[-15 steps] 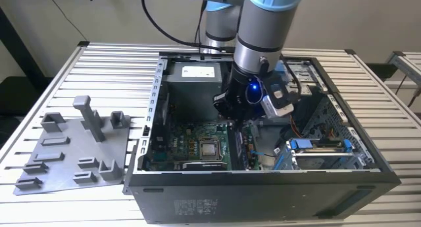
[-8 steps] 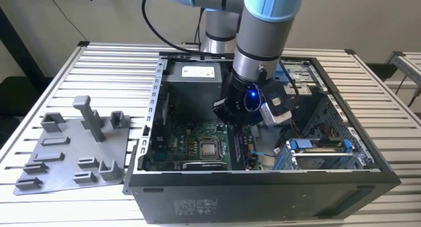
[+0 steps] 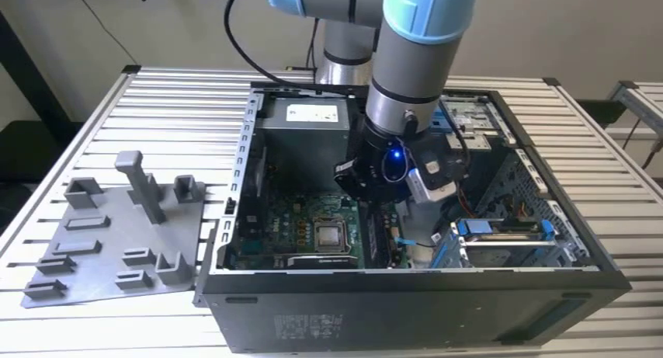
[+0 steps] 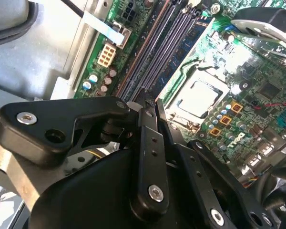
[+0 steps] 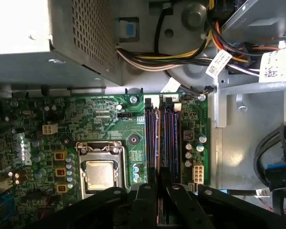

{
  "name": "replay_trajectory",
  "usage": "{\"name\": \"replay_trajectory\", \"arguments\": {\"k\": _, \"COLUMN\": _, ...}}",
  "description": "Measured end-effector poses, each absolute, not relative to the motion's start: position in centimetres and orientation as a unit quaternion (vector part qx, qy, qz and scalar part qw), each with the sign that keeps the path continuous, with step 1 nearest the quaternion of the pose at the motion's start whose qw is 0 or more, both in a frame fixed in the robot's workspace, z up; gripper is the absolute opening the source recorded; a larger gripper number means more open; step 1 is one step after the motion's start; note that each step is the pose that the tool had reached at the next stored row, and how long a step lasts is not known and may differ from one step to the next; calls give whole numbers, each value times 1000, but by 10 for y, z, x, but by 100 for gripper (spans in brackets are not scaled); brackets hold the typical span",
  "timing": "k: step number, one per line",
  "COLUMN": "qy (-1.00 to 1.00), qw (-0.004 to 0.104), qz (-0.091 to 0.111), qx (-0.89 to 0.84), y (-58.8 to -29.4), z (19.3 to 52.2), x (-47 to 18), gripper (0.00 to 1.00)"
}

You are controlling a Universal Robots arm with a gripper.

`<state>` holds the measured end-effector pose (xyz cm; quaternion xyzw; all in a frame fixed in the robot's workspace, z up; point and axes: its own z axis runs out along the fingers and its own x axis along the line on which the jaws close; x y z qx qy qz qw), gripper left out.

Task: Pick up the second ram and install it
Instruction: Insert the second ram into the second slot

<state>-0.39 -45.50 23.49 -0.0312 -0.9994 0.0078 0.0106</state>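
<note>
Black pincer (image 5: 157, 200) of mine hangs over the memory slots (image 5: 163, 138) inside the computer case (image 3: 414, 296), fingers pressed together on what I judge is the second ram (image 4: 150, 107), edge-on. Seating step: alignment matters.

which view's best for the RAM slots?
First wrist view: the RAM slots run side by side, seen nearly square-on beside the CPU socket. Second wrist view shows them slanted, their near ends behind the end effector. In the exterior view the arm covers most of them.
</note>
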Motion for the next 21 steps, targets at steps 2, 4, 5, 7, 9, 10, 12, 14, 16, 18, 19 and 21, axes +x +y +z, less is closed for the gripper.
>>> {"name": "replay_trajectory", "arguments": {"k": 2, "qy": -999, "qw": 11, "qz": 8, "qx": -31, "y": -455, "z": 233, "x": -4, "gripper": 14}}
{"name": "replay_trajectory", "arguments": {"k": 4, "qy": -999, "qw": 11, "qz": 8, "qx": -31, "y": -455, "z": 232, "x": -4, "gripper": 14}}
{"name": "replay_trajectory", "arguments": {"k": 5, "qy": -999, "qw": 11, "qz": 8, "qx": -31, "y": -455, "z": 232, "x": -4, "gripper": 14}}
{"name": "replay_trajectory", "arguments": {"k": 7, "qy": -999, "qw": 11, "qz": 8, "qx": -31, "y": -456, "z": 230, "x": -5, "gripper": 14}}
{"name": "replay_trajectory", "arguments": {"k": 9, "qy": -999, "qw": 11, "qz": 8, "qx": -31, "y": -456, "z": 229, "x": -5, "gripper": 14}}
{"name": "replay_trajectory", "arguments": {"k": 10, "qy": -999, "qw": 11, "qz": 8, "qx": -31, "y": -457, "z": 228, "x": -5, "gripper": 14}}
{"name": "replay_trajectory", "arguments": {"k": 12, "qy": -999, "qw": 11, "qz": 8, "qx": -31, "y": -458, "z": 227, "x": -5, "gripper": 14}}
{"name": "replay_trajectory", "arguments": {"k": 14, "qy": -999, "qw": 11, "qz": 8, "qx": -31, "y": -458, "z": 225, "x": -5, "gripper": 14}}
{"name": "replay_trajectory", "arguments": {"k": 16, "qy": -999, "qw": 11, "qz": 8, "qx": -31, "y": -458, "z": 225, "x": -5, "gripper": 14}}
{"name": "replay_trajectory", "arguments": {"k": 18, "qy": -999, "qw": 11, "qz": 8, "qx": -32, "y": -458, "z": 223, "x": -5, "gripper": 14}}
{"name": "replay_trajectory", "arguments": {"k": 19, "qy": -999, "qw": 11, "qz": 8, "qx": -32, "y": -458, "z": 223, "x": -5, "gripper": 14}}
{"name": "replay_trajectory", "arguments": {"k": 21, "qy": -999, "qw": 11, "qz": 8, "qx": -32, "y": -458, "z": 222, "x": -5, "gripper": 14}}
